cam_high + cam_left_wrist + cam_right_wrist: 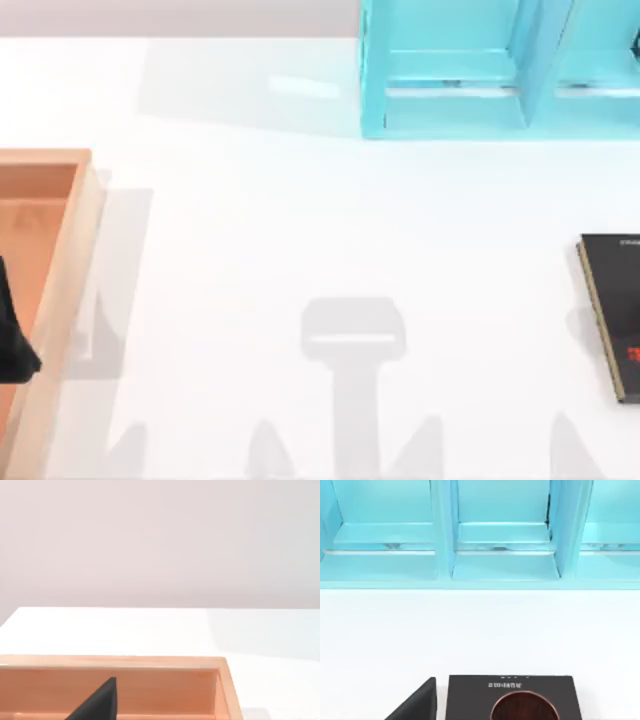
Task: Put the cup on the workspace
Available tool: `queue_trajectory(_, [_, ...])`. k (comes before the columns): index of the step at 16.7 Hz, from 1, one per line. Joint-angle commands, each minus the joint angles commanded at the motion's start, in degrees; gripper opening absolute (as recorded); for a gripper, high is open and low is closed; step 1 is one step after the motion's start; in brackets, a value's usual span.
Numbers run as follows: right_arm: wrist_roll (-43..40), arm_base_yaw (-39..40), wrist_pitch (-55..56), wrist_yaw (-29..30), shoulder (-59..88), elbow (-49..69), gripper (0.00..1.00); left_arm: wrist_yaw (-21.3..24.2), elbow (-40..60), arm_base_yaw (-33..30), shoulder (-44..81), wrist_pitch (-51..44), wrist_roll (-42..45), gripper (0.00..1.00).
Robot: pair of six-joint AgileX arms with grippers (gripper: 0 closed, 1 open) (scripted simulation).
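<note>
Orange wooden tray (60,290): at the left edge of the top view, on the white bench (330,230), long side running toward the camera; inner floor a deeper orange than the pale rim. In the left wrist view its far wall and one corner (220,665) appear, with open bench beyond.

Left gripper (12,335): a dark shape over the tray's interior at the far left of the top view; one dark fingertip (97,702) shows in the left wrist view against the tray's inner wall. Whether it is open or closed cannot be told.

Light-blue shelf unit (490,70): at the far edge of the bench, right of centre, with open compartments separated by upright dividers. Three compartments face the right wrist view (505,535).

Black book (612,315): flat on the bench at the right edge of the top view, red marking on its cover, pale page edge on its left side.

Cup (524,706): reddish-brown, dark inside, rim seen from above in the right wrist view, in front of the black book (512,690); whether it rests on the book cannot be told.

Right gripper: one dark fingertip (415,702) just beside the book and cup; its state cannot be told.
</note>
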Motion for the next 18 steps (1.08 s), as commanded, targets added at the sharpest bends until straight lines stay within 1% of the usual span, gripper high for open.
queue_trajectory(11, [-2.8, -2.9, -45.4, 1.8, 59.5, 50.3, 1.00, 0.0, 0.0, 0.0, 0.0, 0.0, 0.0, 1.00])
queue_trajectory(15, [-3.3, -3.3, -56.4, 1.4, 74.1, 63.3, 1.00, 0.0, 0.0, 0.0, 0.0, 0.0, 0.0, 1.00])
queue_trajectory(18, [-3.5, -3.4, -60.4, 0.9, 79.3, 68.5, 1.00, 0.0, 0.0, 0.0, 0.0, 0.0, 0.0, 1.00])
